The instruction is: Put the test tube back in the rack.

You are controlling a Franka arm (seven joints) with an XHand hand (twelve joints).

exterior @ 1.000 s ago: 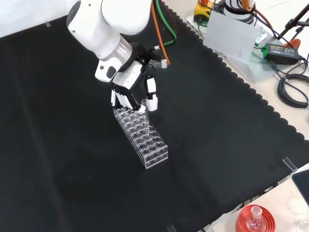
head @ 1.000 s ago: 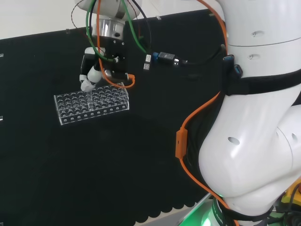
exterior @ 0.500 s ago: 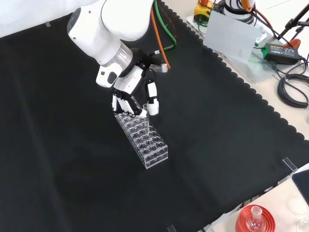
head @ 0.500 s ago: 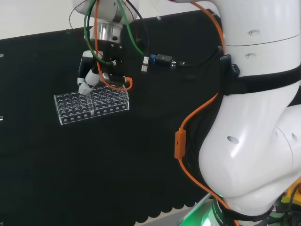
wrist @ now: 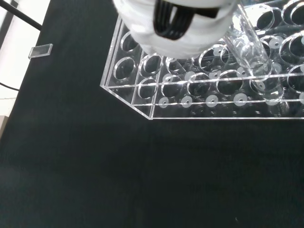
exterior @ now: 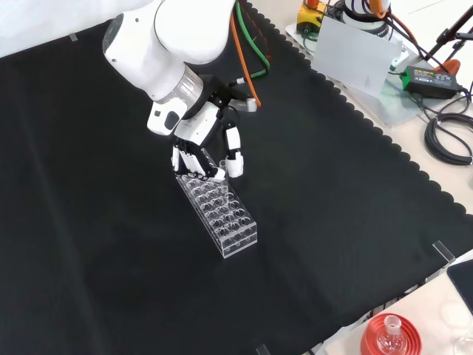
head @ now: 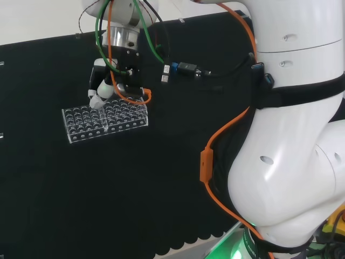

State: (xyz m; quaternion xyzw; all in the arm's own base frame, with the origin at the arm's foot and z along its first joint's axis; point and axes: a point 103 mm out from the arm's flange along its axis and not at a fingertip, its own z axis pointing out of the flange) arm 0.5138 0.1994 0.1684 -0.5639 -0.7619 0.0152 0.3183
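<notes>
Clear acrylic test tube rack (exterior: 219, 209), long block w/ rows of round holes, on matte black cloth (exterior: 111, 281). Hand (exterior: 203, 148) at rack's 11 o'clock end in front view, fingers curled, pinching glass test tube (wrist: 250, 50). Wrist view: tube tilted, smooth cylinder, lower end inside a hole near rack's edge. Front view alone: red ribbed stand w/ flask (exterior: 390, 336) at 5 o'clock, off cloth.

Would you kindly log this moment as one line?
hand: holding test tube | tube: in rack hole | seated: yes
</notes>
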